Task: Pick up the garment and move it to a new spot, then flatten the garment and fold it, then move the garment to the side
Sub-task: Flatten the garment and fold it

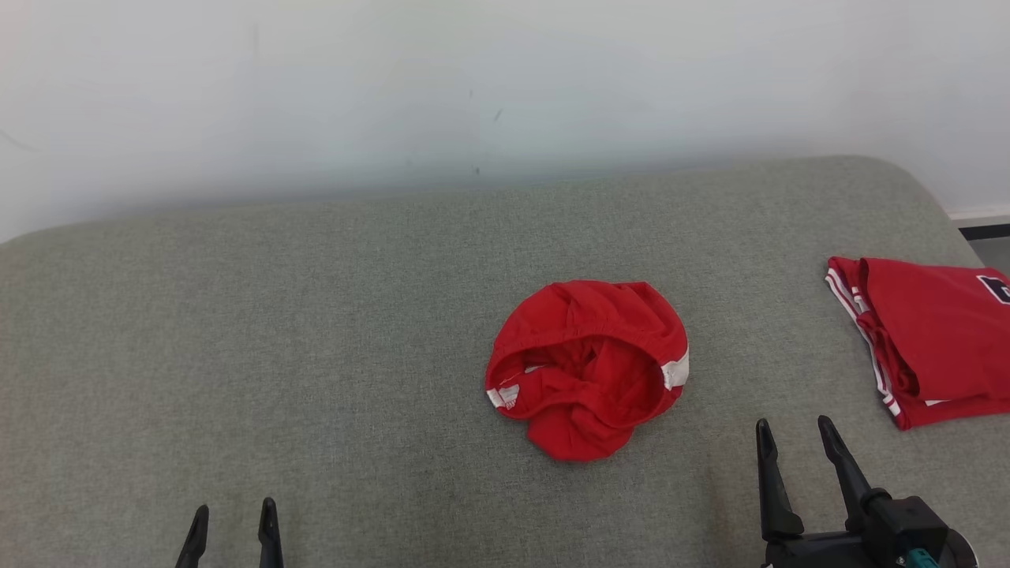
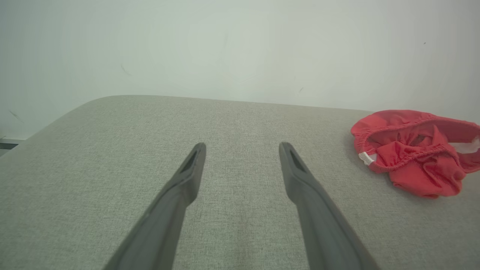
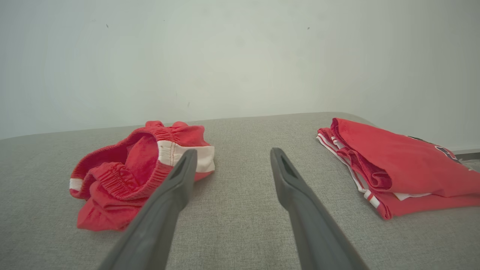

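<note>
Grey fabric surface (image 1: 316,355) against a plain pale wall (image 1: 473,79).

Left gripper (image 1: 234,506): fingers spread wide, nothing between them, tips over bare fabric at the near left. Cannot tell whether they touch the surface.

Right gripper (image 1: 793,422): fingers likewise wide apart and empty, at the near right.

Garment (image 1: 588,367): red, crumpled in a rounded heap, elastic waistband gaping upward, white bands at the sides. Lies mid-surface, near the right gripper and to its left, not touching it. Well apart from the left gripper.

Small white tag (image 1: 505,397) on the garment's left edge; print too small to read.

Jersey (image 1: 931,339): red, folded, white-striped trim, at the surface's right edge, right of the right gripper. Dark white-edged mark (image 1: 996,288) on it, cut off at the picture's edge, unreadable.
</note>
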Controlling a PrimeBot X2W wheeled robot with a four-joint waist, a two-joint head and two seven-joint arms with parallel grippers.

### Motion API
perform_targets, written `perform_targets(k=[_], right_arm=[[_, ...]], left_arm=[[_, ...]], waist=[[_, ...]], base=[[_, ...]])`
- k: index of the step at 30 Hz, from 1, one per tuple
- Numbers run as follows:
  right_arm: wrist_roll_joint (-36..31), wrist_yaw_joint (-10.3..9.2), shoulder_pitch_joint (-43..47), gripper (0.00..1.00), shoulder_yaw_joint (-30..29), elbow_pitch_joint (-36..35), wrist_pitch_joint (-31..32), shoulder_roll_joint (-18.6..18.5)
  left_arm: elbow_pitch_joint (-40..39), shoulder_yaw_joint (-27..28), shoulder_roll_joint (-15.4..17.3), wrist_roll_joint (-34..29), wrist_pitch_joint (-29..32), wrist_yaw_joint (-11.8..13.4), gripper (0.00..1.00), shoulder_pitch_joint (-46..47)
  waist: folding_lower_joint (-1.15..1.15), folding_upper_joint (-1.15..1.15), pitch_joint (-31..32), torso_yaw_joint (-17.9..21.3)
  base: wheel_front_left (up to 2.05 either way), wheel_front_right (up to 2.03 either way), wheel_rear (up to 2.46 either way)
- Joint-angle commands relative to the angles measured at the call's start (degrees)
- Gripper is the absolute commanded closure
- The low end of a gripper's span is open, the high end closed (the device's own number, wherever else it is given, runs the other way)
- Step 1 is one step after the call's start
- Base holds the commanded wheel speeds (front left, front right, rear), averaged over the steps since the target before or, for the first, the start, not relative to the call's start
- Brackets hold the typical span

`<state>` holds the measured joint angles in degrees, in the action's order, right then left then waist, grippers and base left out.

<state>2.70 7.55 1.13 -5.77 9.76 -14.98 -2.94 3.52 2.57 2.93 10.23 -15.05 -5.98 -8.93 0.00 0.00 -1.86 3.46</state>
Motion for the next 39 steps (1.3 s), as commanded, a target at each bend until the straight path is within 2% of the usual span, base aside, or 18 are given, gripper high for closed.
perform_targets(k=[1, 19, 29, 32, 35, 39], right_arm=[[0.2, -0.15, -0.3, 0.00, 0.2, 0.1, -0.2, 0.1], [0.0, -0.15, -0.5, 0.00, 0.7, 0.0, -0.3, 0.1], [-0.3, -0.15, -0.9, 0.00, 1.2, -0.3, -0.3, 0.1], [-0.3, -0.15, -1.2, 0.00, 1.6, -0.4, -0.3, 0.1], [0.0, -0.15, -1.3, 0.00, 1.8, -0.5, -0.2, 0.1], [0.4, -0.15, -1.7, 0.00, 2.6, -0.3, -0.2, 0.2]], left_arm=[[0.2, 0.0, -0.1, 0.3, -0.2, 0.1, 0.00, 0.6], [0.7, -0.6, -0.1, 0.5, -0.2, 0.5, 0.00, 1.0], [1.1, -1.7, -0.1, 0.9, -0.2, -0.1, 0.00, 2.8], [2.7, -4.1, -0.1, 1.9, -0.2, -0.6, 0.00, 5.0], [6.2, -8.9, 0.0, 3.2, 0.6, -1.1, 0.00, 8.7], [9.8, -15.4, 0.0, 8.2, 6.4, -1.6, 0.00, 14.9]], waist=[[0.00, 0.00, -0.1, 0.0], [0.00, 0.00, -0.1, 0.5], [0.00, 0.00, -0.6, 2.7], [0.00, 0.00, -0.9, 4.2], [0.00, 0.00, -1.4, 6.3], [0.00, 0.00, -2.1, 9.6]], base=[[0.00, 0.00, 0.00], [0.00, 0.00, 0.00], [0.00, 0.00, 0.00], [0.00, 0.00, 0.00], [0.00, 0.00, 0.00], [0.00, 0.00, 0.00]])
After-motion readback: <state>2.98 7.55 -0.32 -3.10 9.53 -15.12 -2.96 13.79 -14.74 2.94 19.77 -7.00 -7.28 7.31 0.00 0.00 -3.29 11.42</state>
